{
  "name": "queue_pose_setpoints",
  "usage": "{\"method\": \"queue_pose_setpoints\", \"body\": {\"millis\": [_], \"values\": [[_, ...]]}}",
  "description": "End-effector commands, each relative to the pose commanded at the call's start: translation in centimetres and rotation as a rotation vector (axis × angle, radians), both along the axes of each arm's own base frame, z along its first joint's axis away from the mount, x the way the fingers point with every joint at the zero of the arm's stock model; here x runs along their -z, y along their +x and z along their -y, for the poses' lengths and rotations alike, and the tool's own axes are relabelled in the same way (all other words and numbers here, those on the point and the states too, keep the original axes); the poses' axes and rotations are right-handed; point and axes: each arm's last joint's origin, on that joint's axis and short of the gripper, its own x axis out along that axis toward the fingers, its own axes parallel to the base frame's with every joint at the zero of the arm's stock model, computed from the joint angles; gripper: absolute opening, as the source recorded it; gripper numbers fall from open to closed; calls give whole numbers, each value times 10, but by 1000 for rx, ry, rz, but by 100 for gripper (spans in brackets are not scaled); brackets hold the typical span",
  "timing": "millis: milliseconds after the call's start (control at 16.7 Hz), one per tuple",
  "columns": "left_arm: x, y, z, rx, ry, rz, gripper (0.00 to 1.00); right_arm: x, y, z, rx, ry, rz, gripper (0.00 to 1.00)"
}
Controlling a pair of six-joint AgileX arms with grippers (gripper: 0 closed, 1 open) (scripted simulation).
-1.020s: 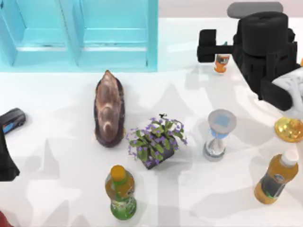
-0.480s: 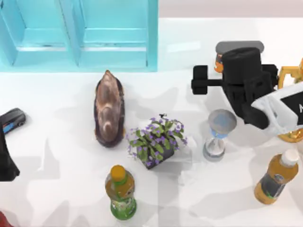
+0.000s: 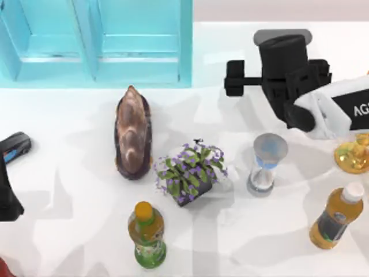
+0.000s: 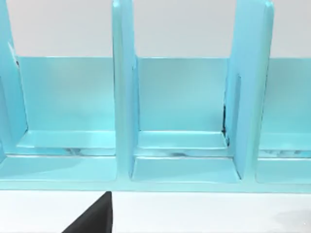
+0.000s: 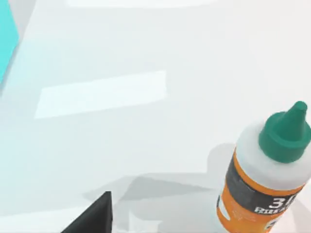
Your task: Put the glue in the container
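Note:
The glue (image 5: 265,170), a small orange bottle with a pointed green cap, white neck and dark label, stands upright on the white table in the right wrist view. In the top view my right arm covers it. My right gripper (image 3: 253,81) hovers at the table's back right above the glue, open, with one dark finger (image 5: 92,218) apart from the bottle. The cyan container (image 3: 95,43) with upright dividers fills the back left, and its compartments (image 4: 180,97) face the left wrist camera. My left gripper (image 3: 14,147) is parked at the left edge, open.
A brown oblong object (image 3: 132,133) and a pot of purple flowers (image 3: 190,170) sit mid-table. An hourglass (image 3: 266,164), a gold object (image 3: 353,156) and an amber white-capped bottle (image 3: 337,216) stand right. A yellow-capped green-labelled bottle (image 3: 148,234) is at the front.
My right arm has swung to the left at the back of the table and now covers the glue in the top view. The left arm and the other objects have not moved.

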Motion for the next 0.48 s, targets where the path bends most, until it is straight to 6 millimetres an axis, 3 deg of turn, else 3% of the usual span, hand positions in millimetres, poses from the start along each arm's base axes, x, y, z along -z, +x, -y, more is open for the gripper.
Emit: {"method": "queue_pose_setpoints", "body": {"millis": [240, 480], "values": [[0, 0, 0, 0, 0, 0, 100, 10, 36, -12, -3, 2, 10, 100], [0, 0, 0, 0, 0, 0, 100, 53, 55, -1, -14, -5, 1, 100]]}}
